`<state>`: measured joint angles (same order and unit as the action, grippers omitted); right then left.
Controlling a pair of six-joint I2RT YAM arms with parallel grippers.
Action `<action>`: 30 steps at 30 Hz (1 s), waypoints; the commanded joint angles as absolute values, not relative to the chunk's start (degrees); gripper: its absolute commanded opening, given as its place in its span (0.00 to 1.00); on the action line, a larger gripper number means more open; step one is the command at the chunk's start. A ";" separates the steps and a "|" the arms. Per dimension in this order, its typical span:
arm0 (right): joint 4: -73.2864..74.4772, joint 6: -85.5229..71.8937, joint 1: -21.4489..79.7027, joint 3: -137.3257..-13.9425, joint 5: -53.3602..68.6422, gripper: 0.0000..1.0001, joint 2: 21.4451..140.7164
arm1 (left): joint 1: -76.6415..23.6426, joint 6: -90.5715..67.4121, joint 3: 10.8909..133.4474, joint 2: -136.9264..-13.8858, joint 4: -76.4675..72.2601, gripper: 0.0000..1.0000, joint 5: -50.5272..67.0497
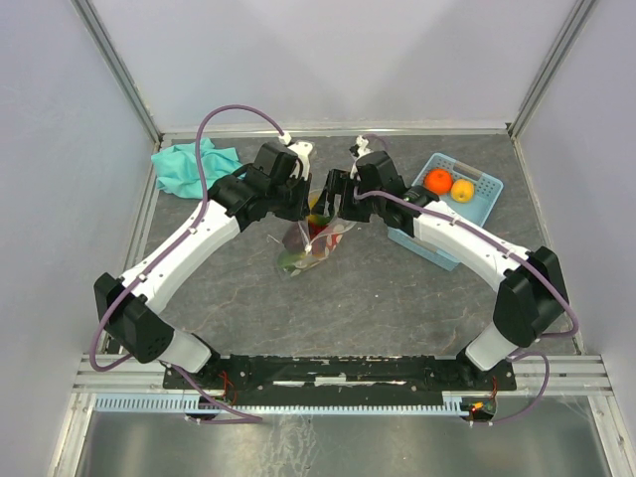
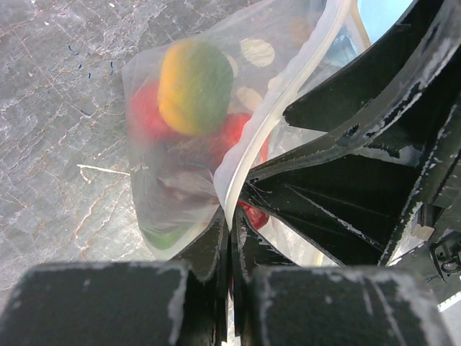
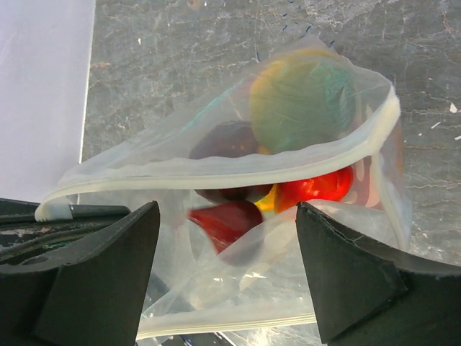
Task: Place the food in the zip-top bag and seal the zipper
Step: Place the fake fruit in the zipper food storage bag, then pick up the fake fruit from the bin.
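My left fingers [image 2: 225,249] are pressed together on the mouth edge of the zip-top bag [image 1: 310,243], clamped right on the whitish zipper [image 2: 288,94], which runs up and away from the pinch. My right fingers [image 1: 336,194] stand wide apart with the bag's mouth between them; I cannot tell whether either one touches the plastic. The bag hangs between my two arms above the middle of the grey bench [image 1: 397,298], its mouth up and gaping, the two sides of the strip apart. Inside it lies the food [image 3: 302,101]: a yellow-green fruit at the far end, then a dark maroon one and two red ones. An orange fruit [image 1: 438,180] and a yellow fruit [image 1: 462,189] sit in the light-blue basket [image 1: 487,182] to my right. A teal cloth [image 1: 189,164] lies at the far left.
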<state>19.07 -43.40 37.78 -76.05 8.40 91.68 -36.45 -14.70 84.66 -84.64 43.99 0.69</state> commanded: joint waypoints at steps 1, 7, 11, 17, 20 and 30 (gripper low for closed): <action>21.39 -38.88 37.96 -79.91 6.94 0.84 88.59 | -36.30 -15.62 84.46 -82.50 41.26 0.03 1.69; 28.91 -32.60 37.90 -83.41 2.86 0.83 85.53 | -36.30 -15.29 84.28 -82.22 41.48 0.03 0.92; 33.92 -27.90 37.90 -83.50 -3.18 0.83 83.64 | -36.30 -15.16 84.28 -82.16 41.75 0.03 0.71; 37.17 -21.53 35.11 -83.27 -8.56 0.85 81.59 | -36.30 -14.79 84.28 -81.75 42.25 0.03 0.09; 38.22 -18.69 31.47 -82.96 -10.46 0.86 81.27 | -36.31 -14.63 84.21 -81.57 42.36 0.03 -0.24; 35.76 -11.42 15.26 -80.87 -12.34 0.93 85.58 | -36.30 -14.15 84.81 -81.68 42.67 0.03 -0.82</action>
